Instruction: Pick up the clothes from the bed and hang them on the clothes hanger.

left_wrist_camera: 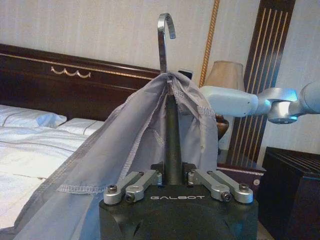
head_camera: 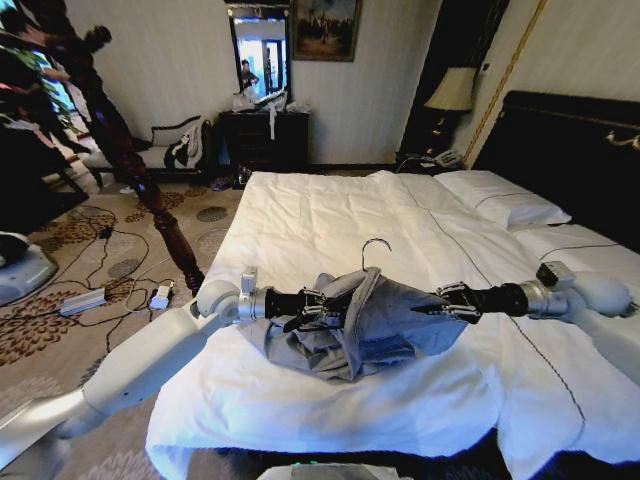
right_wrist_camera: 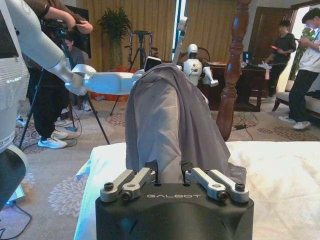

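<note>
The clothes (head_camera: 385,315), a grey-blue wrinkled shirt, hang draped over a small dark hanger with a metal hook (head_camera: 375,245), held just above the white bed (head_camera: 330,210). My left gripper (head_camera: 318,305) is shut on one end; in the left wrist view its fingers (left_wrist_camera: 145,180) clamp the dark hanger bar under the cloth (left_wrist_camera: 125,160). On the other end my right gripper (head_camera: 432,305) is shut on the cloth (right_wrist_camera: 170,120). The clothes hanger (head_camera: 150,190), a dark brown turned-wood stand, rises left of the bed, and its pole (right_wrist_camera: 232,75) shows behind the shirt.
Cables and power boxes (head_camera: 95,298) lie on the patterned carpet beside the stand's foot. A dark dresser (head_camera: 262,135) stands at the far wall. Pillows (head_camera: 500,200) and the black headboard (head_camera: 570,150) are on the right. People and a tripod (right_wrist_camera: 137,45) stand beyond the bed's foot.
</note>
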Available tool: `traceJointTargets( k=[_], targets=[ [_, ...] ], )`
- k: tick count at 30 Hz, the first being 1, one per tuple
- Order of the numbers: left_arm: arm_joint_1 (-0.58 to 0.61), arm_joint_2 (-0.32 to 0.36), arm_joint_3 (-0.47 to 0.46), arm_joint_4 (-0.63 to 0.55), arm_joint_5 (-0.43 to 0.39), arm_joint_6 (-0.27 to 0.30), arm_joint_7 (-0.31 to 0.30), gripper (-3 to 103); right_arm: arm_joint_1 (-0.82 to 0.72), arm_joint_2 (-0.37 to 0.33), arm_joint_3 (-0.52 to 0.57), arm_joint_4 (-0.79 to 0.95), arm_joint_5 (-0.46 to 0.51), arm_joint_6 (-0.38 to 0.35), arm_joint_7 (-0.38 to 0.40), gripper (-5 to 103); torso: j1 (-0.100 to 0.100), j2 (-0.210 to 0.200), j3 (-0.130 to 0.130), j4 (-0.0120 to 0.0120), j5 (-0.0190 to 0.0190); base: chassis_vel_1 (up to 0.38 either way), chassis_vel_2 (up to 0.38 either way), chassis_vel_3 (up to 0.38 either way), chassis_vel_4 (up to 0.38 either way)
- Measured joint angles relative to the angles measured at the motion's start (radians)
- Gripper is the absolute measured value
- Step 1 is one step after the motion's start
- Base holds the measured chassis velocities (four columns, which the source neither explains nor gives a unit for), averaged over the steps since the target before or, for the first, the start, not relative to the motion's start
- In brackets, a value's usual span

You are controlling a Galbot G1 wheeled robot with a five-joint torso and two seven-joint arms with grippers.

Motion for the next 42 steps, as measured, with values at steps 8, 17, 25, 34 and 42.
traceJointTargets(
  k=[8,17,25,34,42],
  targets=[
    [-0.009,0.009,0.002,0.001,0.000,-0.011,-0.009,16,-0.003,0.004,0.002,0.012,-0.004,0.004,0.021,19,0.000,0.000,0.000,0.0000,0.0000,0.000,0.000,0.000,0.000],
    [-0.014,0.021,0.004,0.014,0.019,-0.034,-0.008,16,-0.011,0.009,0.004,0.034,-0.003,-0.006,0.032,19,0.000,0.000,0.000,0.0000,-0.0001,0.000,0.000,0.000,0.000],
    [-0.014,0.020,0.004,0.022,0.017,-0.050,-0.026,16,-0.016,0.015,0.003,0.040,-0.002,-0.007,0.040,19,0.000,0.000,0.000,0.0000,0.0000,0.000,0.000,0.000,0.000],
    [-0.032,0.010,0.014,0.047,0.019,-0.062,-0.026,18,-0.019,0.015,0.003,0.047,-0.002,-0.006,0.042,19,0.000,0.000,0.000,0.0000,-0.0001,0.000,0.000,0.000,0.000],
    [-0.058,-0.004,0.017,0.069,0.025,-0.068,-0.026,18,-0.017,0.020,0.003,0.049,0.000,-0.002,0.043,19,0.000,0.000,0.000,0.0000,0.0000,0.000,0.000,0.000,0.000]
  ],
)
